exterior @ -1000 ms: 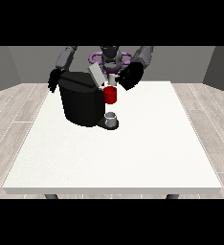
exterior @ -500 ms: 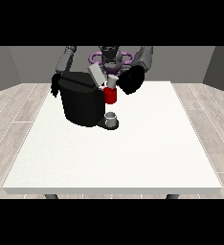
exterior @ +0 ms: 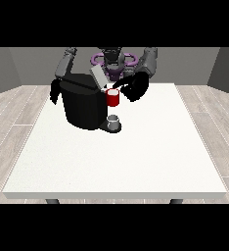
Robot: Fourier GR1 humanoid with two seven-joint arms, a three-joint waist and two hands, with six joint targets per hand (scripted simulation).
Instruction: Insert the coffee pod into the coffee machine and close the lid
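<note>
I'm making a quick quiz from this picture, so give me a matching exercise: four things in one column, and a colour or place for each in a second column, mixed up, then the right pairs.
Column one:
1. coffee machine
2. lid
3. hand at the view's right
4. small cup

Column two:
A. grey, raised and tilted above the machine
B. grey, low at the machine's front
C. black, beside the machine's red part
D. big black body on the table

Pairs: 1-D, 2-A, 3-C, 4-B
</note>
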